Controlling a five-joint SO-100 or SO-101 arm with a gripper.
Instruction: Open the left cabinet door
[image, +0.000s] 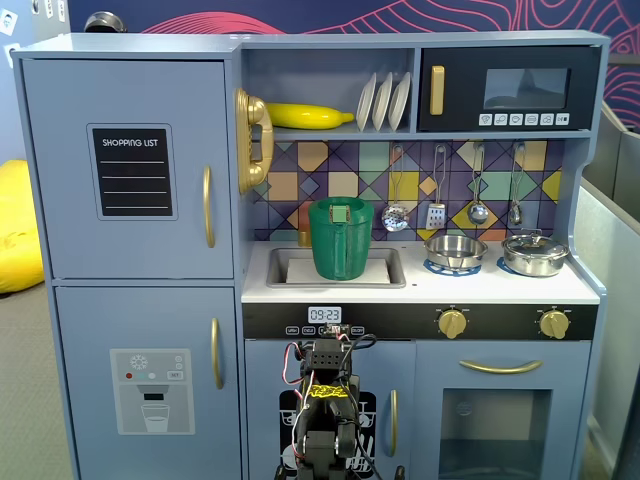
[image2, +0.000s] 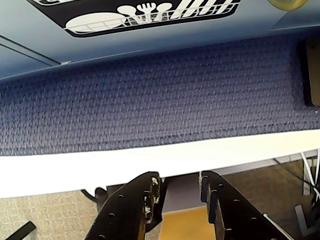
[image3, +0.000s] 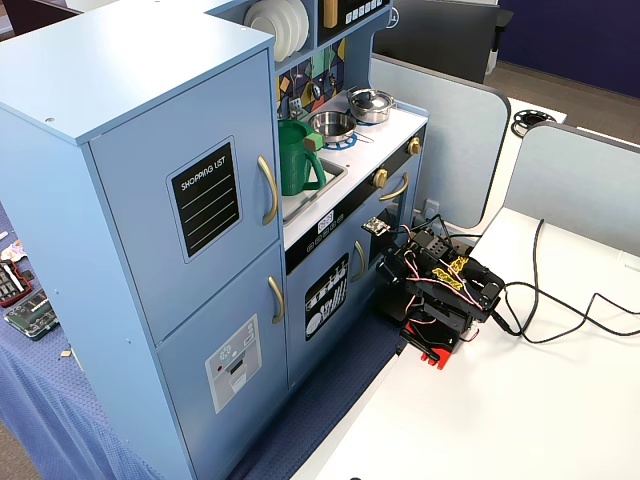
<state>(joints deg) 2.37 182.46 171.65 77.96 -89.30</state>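
Note:
The left cabinet door (image: 130, 100) is a blue-grey panel with a black "SHOPPING LIST" chalkboard (image: 133, 172) and a vertical gold handle (image: 208, 207). It is at the upper left of the toy kitchen and closed. It also shows in the other fixed view (image3: 240, 240), with its handle (image3: 268, 190). The arm (image3: 440, 290) sits folded low on the white table in front of the kitchen, far below and to the right of the door, and shows at the bottom of the front fixed view (image: 325, 410). In the wrist view the gripper (image2: 177, 177) is empty, its jaws a little apart.
Below the door is a closed door with a grey dispenser panel (image: 150, 390). The small dish-rack door (image2: 150, 15) is right ahead of the arm, above a blue woven mat (image2: 150, 100). A green jug (image: 340, 240) stands in the sink. Cables (image3: 560, 310) trail across the white table (image3: 480, 420).

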